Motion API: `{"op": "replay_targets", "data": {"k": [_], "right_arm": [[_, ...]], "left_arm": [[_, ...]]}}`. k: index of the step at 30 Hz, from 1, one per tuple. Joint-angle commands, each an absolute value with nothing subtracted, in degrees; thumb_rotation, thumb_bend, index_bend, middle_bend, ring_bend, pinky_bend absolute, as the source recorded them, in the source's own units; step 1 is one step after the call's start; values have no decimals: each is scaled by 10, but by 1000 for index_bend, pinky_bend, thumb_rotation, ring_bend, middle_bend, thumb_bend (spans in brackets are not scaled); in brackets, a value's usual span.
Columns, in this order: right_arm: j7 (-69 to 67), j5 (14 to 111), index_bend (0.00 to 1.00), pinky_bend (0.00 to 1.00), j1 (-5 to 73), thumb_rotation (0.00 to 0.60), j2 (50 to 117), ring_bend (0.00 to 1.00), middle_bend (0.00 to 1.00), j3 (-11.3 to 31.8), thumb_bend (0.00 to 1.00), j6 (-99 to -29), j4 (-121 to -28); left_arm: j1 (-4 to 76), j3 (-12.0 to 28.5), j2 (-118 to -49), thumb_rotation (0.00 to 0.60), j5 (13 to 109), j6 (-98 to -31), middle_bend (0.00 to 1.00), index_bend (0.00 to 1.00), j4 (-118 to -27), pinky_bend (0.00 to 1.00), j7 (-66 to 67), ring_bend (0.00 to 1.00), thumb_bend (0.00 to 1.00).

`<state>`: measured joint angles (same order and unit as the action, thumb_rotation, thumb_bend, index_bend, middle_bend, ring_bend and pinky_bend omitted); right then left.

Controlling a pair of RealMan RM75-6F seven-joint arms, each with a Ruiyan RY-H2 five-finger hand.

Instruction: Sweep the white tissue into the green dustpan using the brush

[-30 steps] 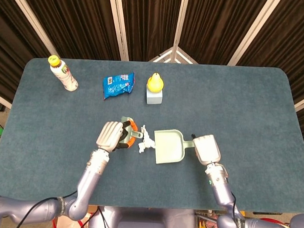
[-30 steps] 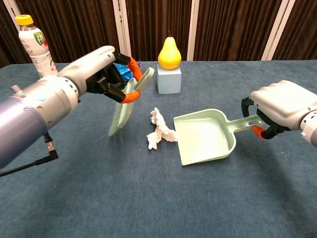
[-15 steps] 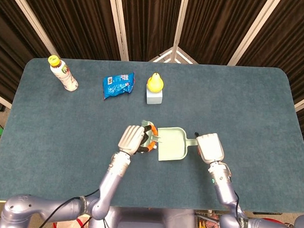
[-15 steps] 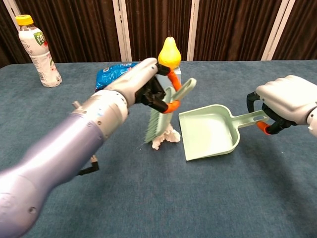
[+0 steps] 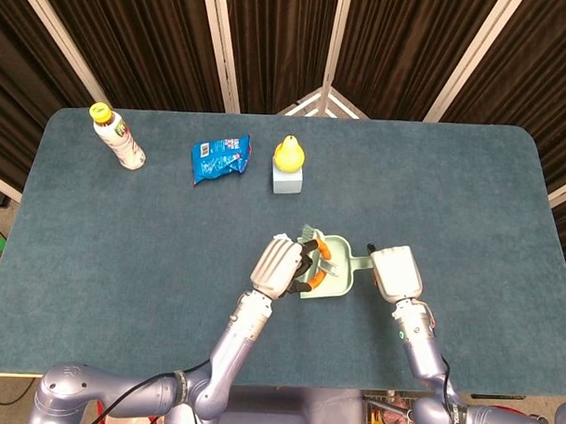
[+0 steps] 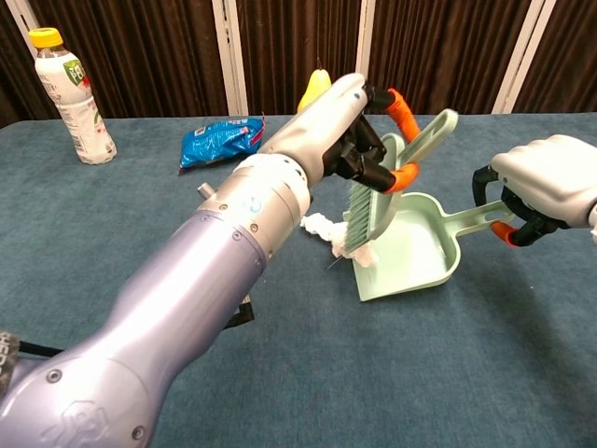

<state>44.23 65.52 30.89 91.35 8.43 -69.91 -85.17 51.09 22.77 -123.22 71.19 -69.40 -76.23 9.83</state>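
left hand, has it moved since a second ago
Yes. In the head view the left hand with the brush has travelled rightward, from left of the pear to below it, reaching the green dustpan.

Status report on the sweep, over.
Left hand grips brush; right hand holds dustpan. Tissue at pan's lip, partly in. Nothing in the way.

Lab-like test rig — felt table, dark curtains.
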Motion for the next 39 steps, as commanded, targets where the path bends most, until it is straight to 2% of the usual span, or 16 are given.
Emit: {"op": "replay_targets", "data": {"k": [1,15,27,39], "right_arm": [[443,656,608,813,307,600,911,842,841,83,470,-703,-855],[448,656,608,813,305,600,915,842,841,75,470,-706,-862],[473,654,608,813,310,600,940,842,841,73,470,-710,-865],[475,648,608,813,314,600,943,842,841,80,471,-709,-857]], "left_arm": [[503,226,-1220,600,725,-702,1000,757,-781,1000,83,1000,626],[467,212,-1125,600,721,-691,1000,758,-806,1000,109,1000,626],[442,187,-1080,600,721,-684,1000,760,-810,1000,96,1000,626],[478,189,-1136,600,716,-653,1000,759,-738,1000,92,1000,626]]}}
